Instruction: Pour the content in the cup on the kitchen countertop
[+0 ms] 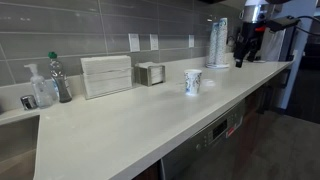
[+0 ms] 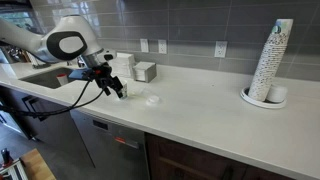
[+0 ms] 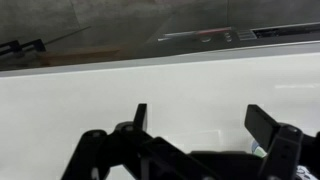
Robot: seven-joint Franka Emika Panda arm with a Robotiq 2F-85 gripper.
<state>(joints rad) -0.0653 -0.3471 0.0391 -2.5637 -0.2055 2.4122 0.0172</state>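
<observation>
Paper cup (image 1: 192, 82) upright on cream countertop (image 1: 120, 125), contents unseen; jaws spread wide.

Panda arm (image 2: 65, 43) in from left, gripper (image 2: 116, 90) low over kitchen countertop (image 2: 200, 115), angled down-right; fingers too small to read. Small pale spot (image 2: 153, 99) on counter just right of it. Grey box (image 2: 145, 71) behind, nr wall. Tall stack of white cups (image 2: 271, 60) far right, well apart.
</observation>
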